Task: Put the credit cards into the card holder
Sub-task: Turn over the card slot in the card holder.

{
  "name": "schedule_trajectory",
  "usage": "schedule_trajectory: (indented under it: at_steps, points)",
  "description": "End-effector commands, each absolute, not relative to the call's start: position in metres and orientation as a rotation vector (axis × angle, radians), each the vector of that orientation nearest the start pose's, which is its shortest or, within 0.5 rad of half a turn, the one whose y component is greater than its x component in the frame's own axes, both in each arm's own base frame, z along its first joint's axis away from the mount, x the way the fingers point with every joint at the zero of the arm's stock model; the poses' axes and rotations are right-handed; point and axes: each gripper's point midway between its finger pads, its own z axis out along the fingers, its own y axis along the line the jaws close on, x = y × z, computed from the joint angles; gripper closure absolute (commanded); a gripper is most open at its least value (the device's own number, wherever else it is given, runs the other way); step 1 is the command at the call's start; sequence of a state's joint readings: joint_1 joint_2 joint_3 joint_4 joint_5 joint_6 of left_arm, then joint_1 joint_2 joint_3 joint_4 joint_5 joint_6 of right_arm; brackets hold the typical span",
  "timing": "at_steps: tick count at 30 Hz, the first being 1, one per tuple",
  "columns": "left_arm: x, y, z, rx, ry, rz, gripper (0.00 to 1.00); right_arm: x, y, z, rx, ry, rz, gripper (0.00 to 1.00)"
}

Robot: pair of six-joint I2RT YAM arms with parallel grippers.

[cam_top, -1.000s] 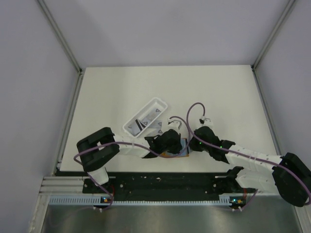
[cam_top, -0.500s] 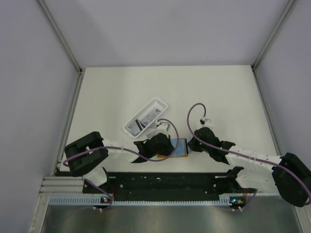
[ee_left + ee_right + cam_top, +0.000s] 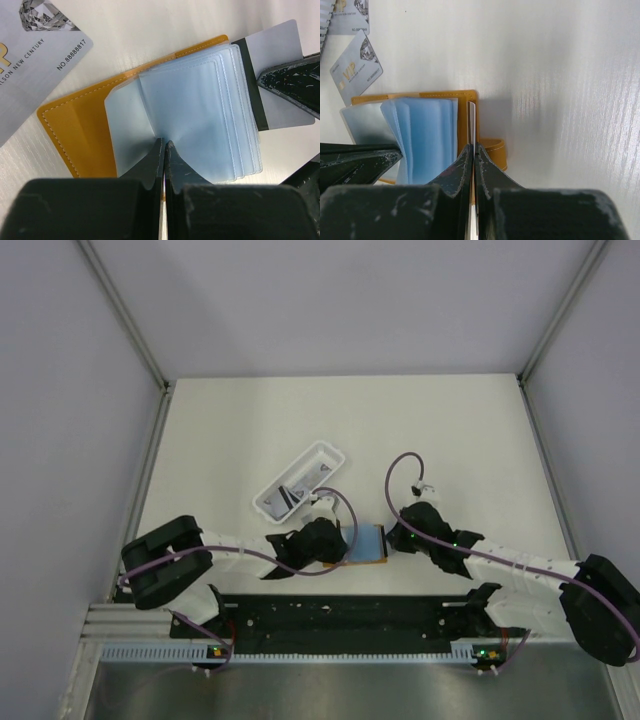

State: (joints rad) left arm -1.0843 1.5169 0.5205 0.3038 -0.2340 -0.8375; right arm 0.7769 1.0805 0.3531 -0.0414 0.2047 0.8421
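Observation:
The card holder (image 3: 366, 543) lies open near the table's front edge, its orange cover (image 3: 75, 120) spread flat and its pale blue clear sleeves (image 3: 200, 115) fanned up. My left gripper (image 3: 163, 145) is shut, its tips pressed down between the sleeves at the fold. My right gripper (image 3: 473, 147) is shut on a credit card (image 3: 471, 117), seen edge-on at the holder's right edge. In the left wrist view that card (image 3: 280, 85) shows a black stripe and lies behind the sleeves. Two silver VIP credit cards (image 3: 355, 67) (image 3: 347, 15) lie on the table beyond the holder.
A long white tray (image 3: 338, 455) with dark-marked cards in it lies at a slant just behind the left gripper. The holder's orange strap (image 3: 492, 150) sticks out beside my right fingertips. The table's front edge and the black base rail (image 3: 330, 615) are close in front of the holder.
My left arm has drawn back to the left and its gripper has slid left across the holder, so the sleeves now lie spread open. The right gripper has stayed put with its card.

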Motion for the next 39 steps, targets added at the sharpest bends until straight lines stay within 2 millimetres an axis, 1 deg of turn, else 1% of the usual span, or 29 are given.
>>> schedule_trajectory:
  at_steps: [1, 3, 6, 9, 12, 15, 17, 20, 22, 24, 30, 34, 39]
  points:
    - [0.163, -0.282, -0.022, 0.223, 2.491, -0.556, 1.00, 0.185, 0.161, 0.003, 0.155, 2.484, 0.366, 1.00]
    - [0.163, -0.283, -0.025, 0.223, 2.498, -0.557, 1.00, 0.186, 0.161, 0.006, 0.149, 2.478, 0.372, 1.00]
    - [0.163, -0.286, -0.028, 0.224, 2.507, -0.561, 1.00, 0.191, 0.164, 0.024, 0.141, 2.433, 0.402, 1.00]
    - [0.162, -0.286, -0.030, 0.226, 2.511, -0.560, 1.00, 0.198, 0.167, 0.053, 0.124, 2.351, 0.450, 1.00]
    - [0.162, -0.286, -0.030, 0.227, 2.512, -0.562, 1.00, 0.203, 0.172, 0.092, 0.087, 2.239, 0.539, 1.00]
    - [0.162, -0.286, -0.030, 0.228, 2.513, -0.563, 1.00, 0.202, 0.180, 0.122, 0.032, 2.165, 0.632, 1.00]
    - [0.162, -0.286, -0.029, 0.227, 2.511, -0.563, 1.00, 0.196, 0.193, 0.133, -0.035, 2.156, 0.710, 1.00]
    - [0.162, -0.286, -0.028, 0.226, 2.509, -0.563, 1.00, 0.186, 0.215, 0.137, -0.144, 2.179, 0.828, 1.00]
    - [0.163, -0.287, -0.028, 0.227, 2.508, -0.563, 1.00, 0.182, 0.227, 0.134, -0.190, 2.195, 0.893, 1.00]
    - [0.163, -0.288, -0.028, 0.229, 2.511, -0.564, 1.00, 0.181, 0.237, 0.132, -0.218, 2.198, 0.936, 1.00]
    - [0.164, -0.291, -0.027, 0.231, 2.507, -0.571, 1.00, 0.184, 0.246, 0.118, -0.243, 2.247, 0.936, 1.00]
    - [0.164, -0.291, -0.027, 0.233, 2.507, -0.570, 1.00, 0.187, 0.247, 0.114, -0.234, 2.251, 0.927, 1.00]
    - [0.163, -0.292, -0.026, 0.235, 2.508, -0.575, 1.00, 0.190, 0.248, 0.104, -0.218, 2.280, 0.903, 1.00]
